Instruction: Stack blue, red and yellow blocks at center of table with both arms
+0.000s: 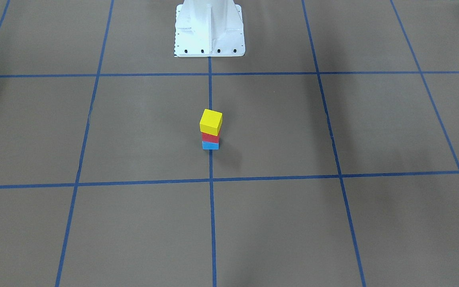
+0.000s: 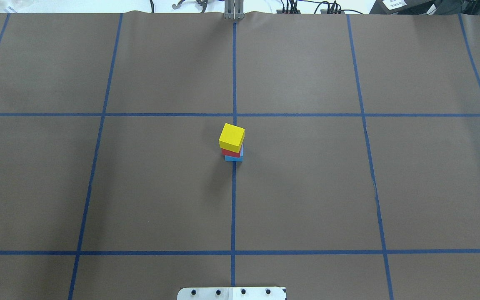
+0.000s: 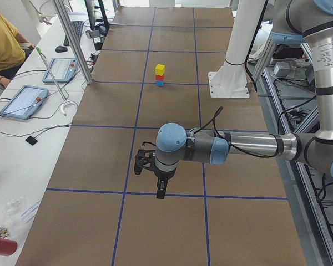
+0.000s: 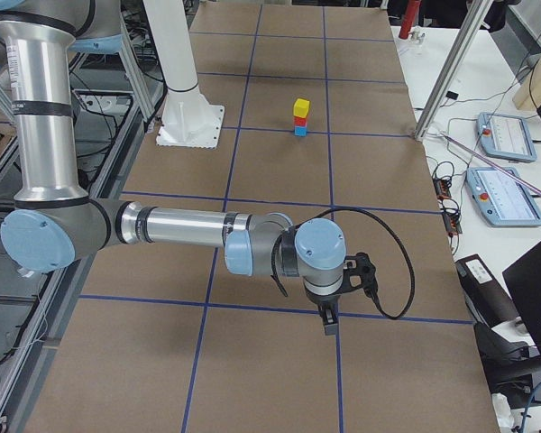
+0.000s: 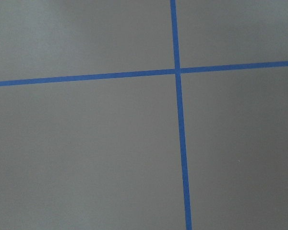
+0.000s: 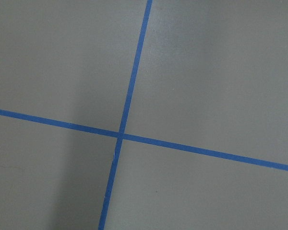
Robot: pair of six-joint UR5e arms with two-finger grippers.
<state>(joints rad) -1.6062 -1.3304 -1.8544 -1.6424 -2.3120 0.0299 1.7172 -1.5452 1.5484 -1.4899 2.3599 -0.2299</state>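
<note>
The three blocks stand as one tower in the middle of the front-facing frame, on the centre tape line of the table (image 1: 134,131). The blue block (image 1: 210,146) sits on the table, the red block (image 1: 210,138) on top of it, and the yellow block (image 1: 210,121) on top of that, turned a little off square. The white pedestal (image 1: 209,32) is at the top centre of that frame.

My left pincer (image 3: 161,193) hangs in the lower middle of the left side view, pointing down over the table, well apart from the tower. My right pincer (image 4: 329,323) hangs likewise in the lower middle of the right side view. Only the side views show them, so I cannot tell whether either is open or closed. Both wrist cameras show only brown table and a crossing of blue tape.
</note>
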